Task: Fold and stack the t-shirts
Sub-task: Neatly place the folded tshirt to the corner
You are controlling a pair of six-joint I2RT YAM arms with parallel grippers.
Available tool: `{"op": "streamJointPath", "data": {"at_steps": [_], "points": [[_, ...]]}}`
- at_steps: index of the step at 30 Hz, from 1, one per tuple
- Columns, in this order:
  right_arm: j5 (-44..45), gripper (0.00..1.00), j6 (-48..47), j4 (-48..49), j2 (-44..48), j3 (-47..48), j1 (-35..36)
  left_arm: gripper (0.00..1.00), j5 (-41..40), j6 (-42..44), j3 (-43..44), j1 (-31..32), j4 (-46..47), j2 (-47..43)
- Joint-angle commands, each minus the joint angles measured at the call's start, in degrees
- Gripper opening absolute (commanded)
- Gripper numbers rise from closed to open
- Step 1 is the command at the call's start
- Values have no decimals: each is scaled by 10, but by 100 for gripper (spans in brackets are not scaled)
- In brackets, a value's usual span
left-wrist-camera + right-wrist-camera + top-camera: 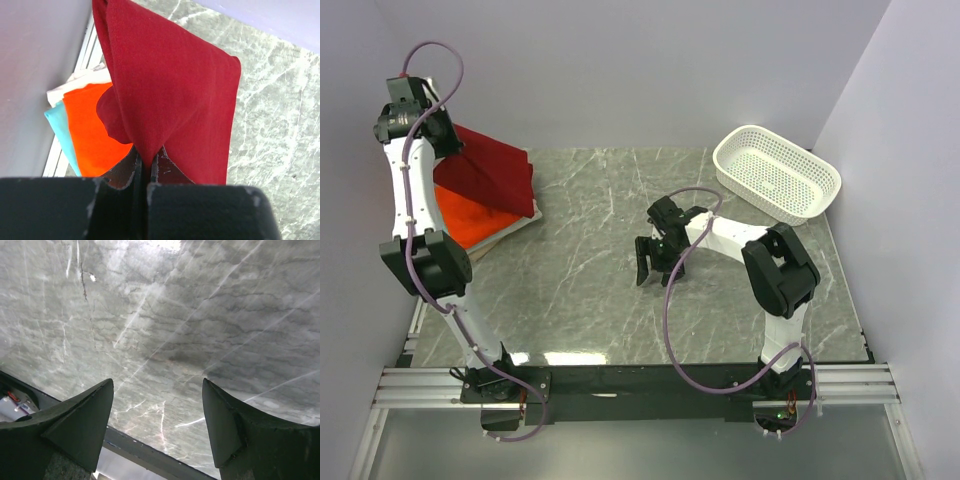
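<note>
The dark crimson t-shirt (490,172) hangs lifted over the stack at the table's far left. My left gripper (455,148) is shut on its top fold; in the left wrist view the cloth (170,90) is pinched between the fingers (125,172). Under it lies the bright orange t-shirt (470,217), also seen in the left wrist view (90,130), on a teal shirt (57,122) and a tan one (510,232) whose edges show. My right gripper (653,262) is open and empty over the bare table middle, its fingertips (95,410) wide apart.
A white perforated basket (776,171) stands at the table's far right, empty. The grey marble table (600,300) has its black front edge near the arm bases. White walls close in on the left and back.
</note>
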State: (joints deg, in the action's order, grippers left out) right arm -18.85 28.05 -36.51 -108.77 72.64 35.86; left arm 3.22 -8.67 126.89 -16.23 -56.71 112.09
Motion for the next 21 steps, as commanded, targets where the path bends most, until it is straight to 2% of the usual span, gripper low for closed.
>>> {"op": "streamJointPath", "data": {"at_steps": [1,9,21], "points": [[-7,78,3,9,9,14,9,0,26,-8,23,-14,47,-43],[-8,78,3,7,8,19,13,0,13,-10,-19,-23,67,-73],[-9,78,3,7,7,23,21,0,60,-27,-1,-34,72,-62]]}}
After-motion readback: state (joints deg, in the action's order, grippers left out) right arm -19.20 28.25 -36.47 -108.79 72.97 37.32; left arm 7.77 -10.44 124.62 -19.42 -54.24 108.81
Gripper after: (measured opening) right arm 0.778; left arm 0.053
